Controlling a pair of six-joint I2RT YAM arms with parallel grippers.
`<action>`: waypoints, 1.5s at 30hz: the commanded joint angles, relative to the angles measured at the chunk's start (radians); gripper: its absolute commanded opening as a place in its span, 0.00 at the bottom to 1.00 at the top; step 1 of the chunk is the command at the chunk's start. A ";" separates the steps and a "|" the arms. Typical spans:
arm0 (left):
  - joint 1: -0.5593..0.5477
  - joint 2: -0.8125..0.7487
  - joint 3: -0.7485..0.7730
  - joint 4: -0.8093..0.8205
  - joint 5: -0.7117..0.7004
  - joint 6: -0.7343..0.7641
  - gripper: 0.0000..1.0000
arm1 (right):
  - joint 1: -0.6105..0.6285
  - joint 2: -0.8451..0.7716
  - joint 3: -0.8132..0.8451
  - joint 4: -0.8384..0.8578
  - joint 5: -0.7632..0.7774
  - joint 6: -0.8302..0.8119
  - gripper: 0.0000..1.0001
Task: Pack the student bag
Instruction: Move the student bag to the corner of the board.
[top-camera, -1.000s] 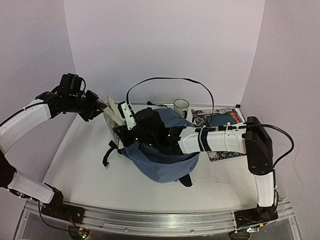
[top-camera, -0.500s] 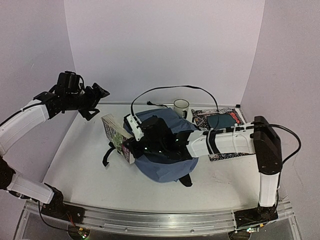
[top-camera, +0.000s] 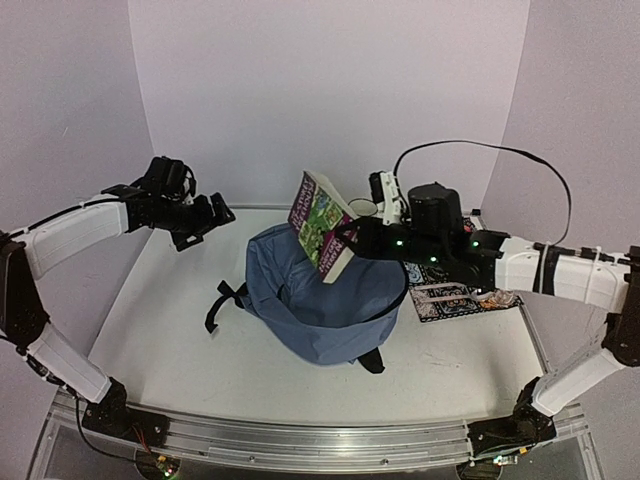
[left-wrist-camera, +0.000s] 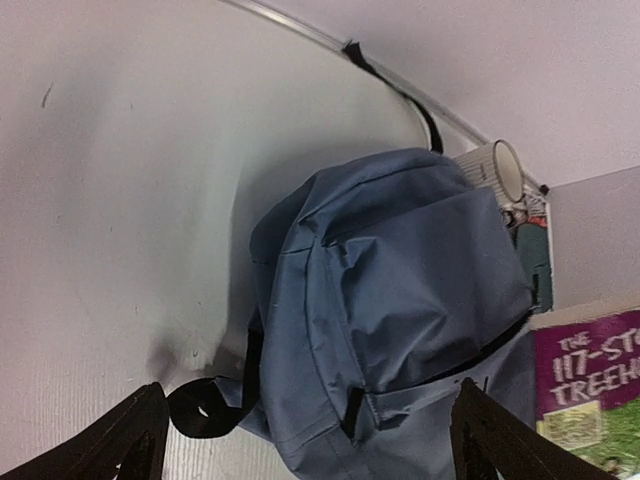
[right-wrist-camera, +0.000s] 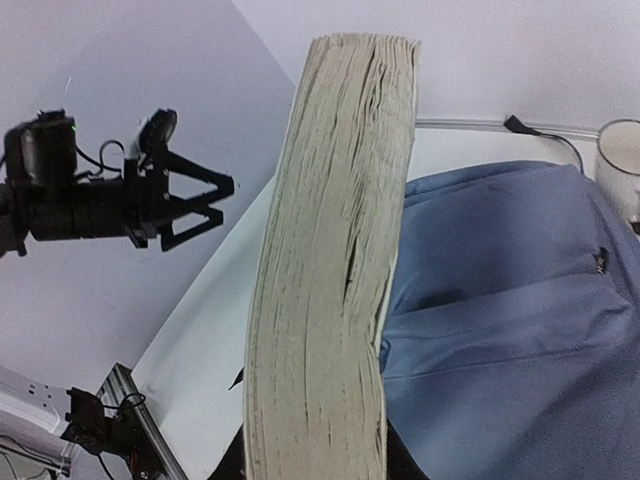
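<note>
holding treehouse paperback (top-camera: 322, 225) above student bag (top-camera: 320, 305)
pinched in right claw (top-camera: 350, 238) for dropping in; left claw (top-camera: 208, 222) spread wide at 9 o'clock, giving room

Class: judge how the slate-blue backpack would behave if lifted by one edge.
Probably floppy: the backpack lies slumped and creased, so it would likely sag. Seems light, since it looks collapsed. Its black strap may trail.
</note>
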 joint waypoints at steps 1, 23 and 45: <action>0.000 0.121 0.010 -0.008 0.055 0.068 0.99 | -0.035 -0.143 -0.081 0.082 -0.029 0.106 0.00; 0.046 0.493 0.128 0.086 0.163 0.072 0.01 | -0.087 -0.292 -0.184 0.041 0.004 0.208 0.00; 0.264 0.100 -0.035 -0.006 -0.100 0.367 0.86 | -0.098 -0.089 -0.030 0.031 -0.135 0.194 0.00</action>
